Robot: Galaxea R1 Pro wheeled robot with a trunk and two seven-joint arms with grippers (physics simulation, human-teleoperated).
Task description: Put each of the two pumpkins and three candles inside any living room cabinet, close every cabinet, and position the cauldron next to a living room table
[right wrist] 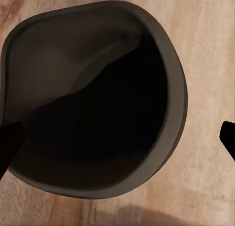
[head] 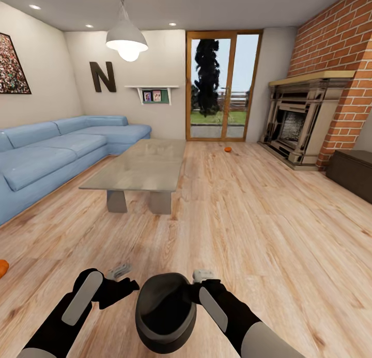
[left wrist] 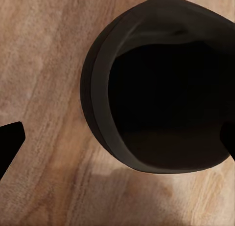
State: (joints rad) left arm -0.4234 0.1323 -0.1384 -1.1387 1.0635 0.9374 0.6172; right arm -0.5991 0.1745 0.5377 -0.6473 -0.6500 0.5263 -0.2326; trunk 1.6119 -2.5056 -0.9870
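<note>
the dark grey round cauldron (head: 165, 312) with a thick rim stands on the wooden floor (head: 258, 218), the right gripper (head: 202, 281) open at its rim, the left gripper (head: 120, 271) open beside it; it looks stiff and heavy.

1. A blue corner sofa (head: 57, 146) runs along the left of the frame.
2. A framed picture (head: 11, 63) hangs at the upper left edge, with a dark letter N (head: 103, 77) on the back wall.
3. A small wall shelf (head: 152, 92) holds photos beside the N.
4. A white pendant lamp (head: 126, 37) hangs at top centre.
5. A wood-framed glass door (head: 223, 84) stands centre right.
6. A fireplace (head: 302, 120) sits in the brick wall (head: 341, 43) at right.
7. A light wood floor (head: 258, 234) fills the lower frame.
</note>
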